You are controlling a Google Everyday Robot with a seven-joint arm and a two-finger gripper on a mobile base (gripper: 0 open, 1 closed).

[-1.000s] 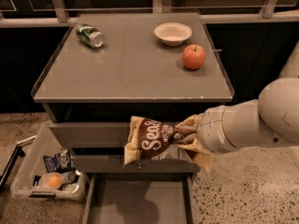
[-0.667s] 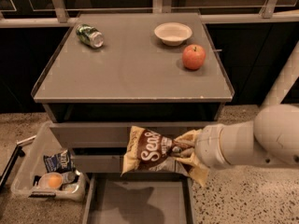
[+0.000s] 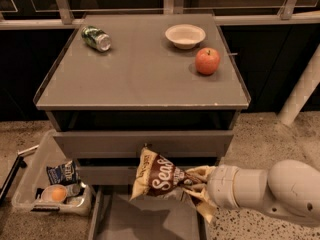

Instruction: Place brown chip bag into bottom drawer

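Risk first, L to R: brown chip bag [image 3: 159,176] hangs just over the open bottom drawer [image 3: 145,221], its left end close to the middle drawer front [image 3: 102,175]. I'd say it could snag there or flop over the rim if let go early. Gripper [image 3: 196,188] is low right, jaws pinching the bag's right end. Count: 1 blue snack bag [image 3: 63,173] in 1 floor bin [image 3: 34,170], 1 can [image 3: 96,38], 1 brown bag, 1 bowl [image 3: 185,35], 1 apple [image 3: 207,61], 3 drawers incl. top drawer [image 3: 145,143].

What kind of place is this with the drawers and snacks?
Likely an office snack corner or lab mock-up: grey drawer cabinet bearing an apple and bowl, snack bin on speckled floor. The tool, lower right, holds the brown chip bag above the open bottom drawer.
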